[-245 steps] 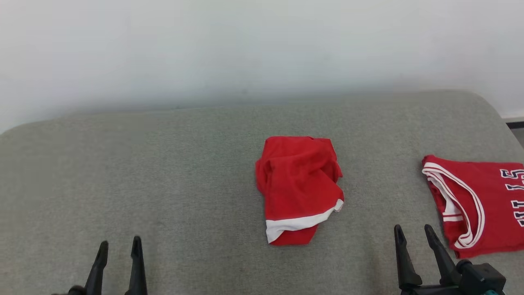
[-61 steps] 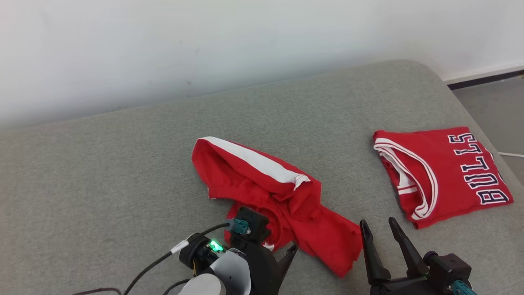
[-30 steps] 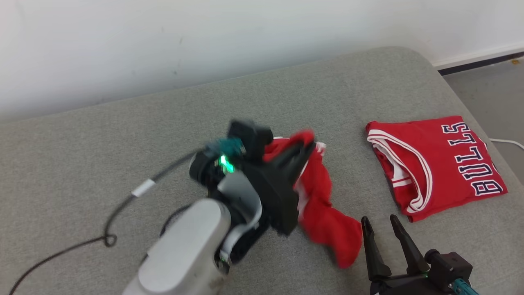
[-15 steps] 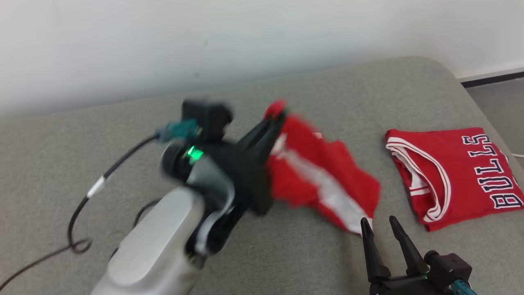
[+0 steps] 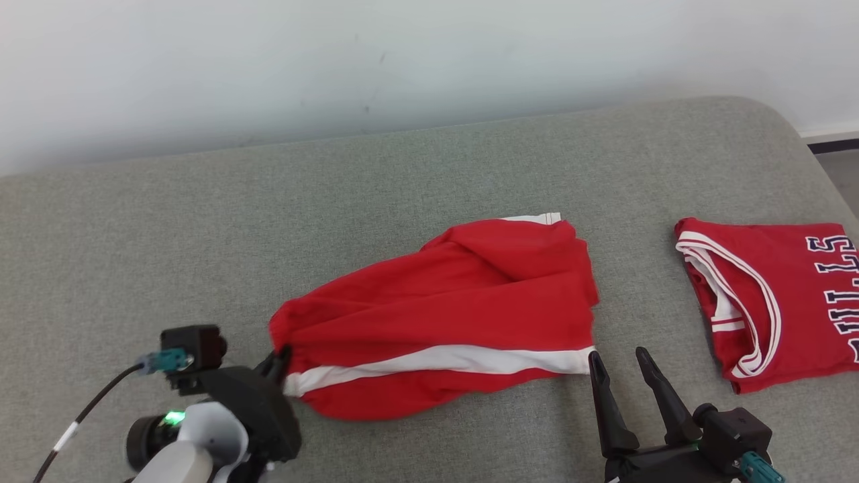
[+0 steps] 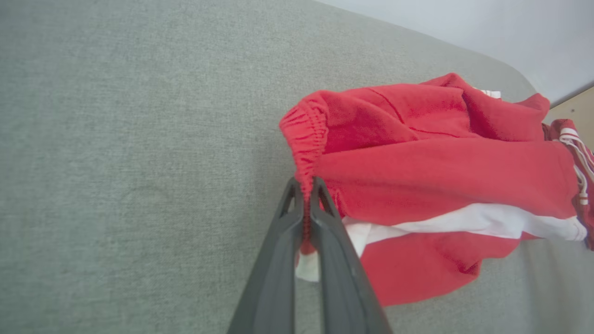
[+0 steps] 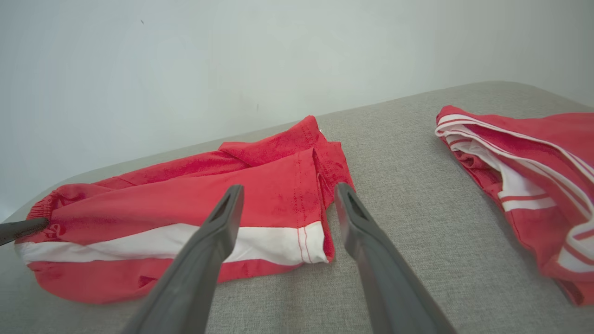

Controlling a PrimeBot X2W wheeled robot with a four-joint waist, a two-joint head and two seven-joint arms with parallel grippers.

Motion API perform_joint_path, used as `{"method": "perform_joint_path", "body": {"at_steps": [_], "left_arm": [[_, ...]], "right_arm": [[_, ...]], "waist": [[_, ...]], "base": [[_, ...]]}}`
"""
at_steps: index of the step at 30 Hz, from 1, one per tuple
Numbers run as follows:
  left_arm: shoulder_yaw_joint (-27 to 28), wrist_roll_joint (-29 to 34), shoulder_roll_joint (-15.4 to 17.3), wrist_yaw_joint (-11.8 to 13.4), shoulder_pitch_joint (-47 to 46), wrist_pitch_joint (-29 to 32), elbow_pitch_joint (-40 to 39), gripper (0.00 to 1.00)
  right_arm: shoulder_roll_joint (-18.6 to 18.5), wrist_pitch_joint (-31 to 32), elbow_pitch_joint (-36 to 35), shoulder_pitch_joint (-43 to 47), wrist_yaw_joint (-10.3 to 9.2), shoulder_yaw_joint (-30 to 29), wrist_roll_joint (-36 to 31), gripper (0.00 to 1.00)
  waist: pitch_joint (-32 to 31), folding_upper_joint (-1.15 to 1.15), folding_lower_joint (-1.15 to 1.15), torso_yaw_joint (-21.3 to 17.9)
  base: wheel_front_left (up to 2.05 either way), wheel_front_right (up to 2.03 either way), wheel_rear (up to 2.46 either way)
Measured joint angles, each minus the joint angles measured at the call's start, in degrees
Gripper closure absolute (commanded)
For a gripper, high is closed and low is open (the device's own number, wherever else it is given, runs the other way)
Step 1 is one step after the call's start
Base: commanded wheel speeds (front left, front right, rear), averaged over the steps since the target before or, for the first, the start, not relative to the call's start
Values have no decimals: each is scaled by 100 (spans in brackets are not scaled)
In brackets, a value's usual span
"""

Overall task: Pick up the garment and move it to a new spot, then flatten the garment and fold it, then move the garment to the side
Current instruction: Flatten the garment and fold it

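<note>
The garment [image 5: 443, 318] is a pair of red shorts with a white side stripe, spread lengthwise across the grey cushion [image 5: 268, 221]. My left gripper [image 5: 280, 359] is shut on its elastic waistband [image 6: 304, 139] at the left end. In the left wrist view the left gripper [image 6: 304, 185] pinches the gathered red fabric between its tips. My right gripper [image 5: 619, 359] stands open just off the garment's [image 7: 185, 208] right hem, touching nothing. The right wrist view shows the right gripper [image 7: 287, 192] with its fingers spread before the white stripe's end.
A folded red jersey [image 5: 772, 302] with white trim and dark lettering lies at the cushion's right end, also in the right wrist view as the jersey [image 7: 524, 171]. A white wall [image 5: 402, 60] backs the cushion. A strip of floor [image 5: 842, 161] shows at the far right.
My left arm swung the garment up and leftward, then laid it down stretched out; half a second ago it hung in the air. The right gripper stayed put. The camera shifted slightly.
</note>
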Motion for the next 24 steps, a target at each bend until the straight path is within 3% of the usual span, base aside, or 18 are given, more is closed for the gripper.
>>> {"method": "perform_joint_path", "body": {"at_steps": [4,5,6,7,16,19,24], "left_arm": [[110,-41,127,192,219,-38,182,100],[119,-42,125,189,252,-69,175,86],[137,-43,113,186,274,-164,156,5],[129,-25,114,171,277,-252,125,0],[442,289,-47,-181,1111,-2202,-87,0],[773,588,-122,-324,1413,-2382,-261,0],[1805,1875,-591,-740,2060,-2405,-923,0]], "right_arm": [[-14,25,-16,-5,0,20,-5,0],[-18,27,-16,-2,0,24,-5,0],[-22,31,-14,8,0,24,-5,0],[-24,33,-12,19,0,25,-5,0],[-136,75,-88,124,0,-132,-16,0],[-177,66,-160,213,0,-335,-42,0],[-200,55,-242,357,0,-570,-111,0]], "waist": [[-21,0,0,46],[-35,0,0,49],[-52,0,0,51],[-71,0,0,52],[-289,0,0,11],[-365,0,0,48],[-473,0,0,194]], "base": [[0,0,0],[0,0,0],[0,0,0],[0,0,0],[0,0,0],[0,0,0],[0,0,0]]}}
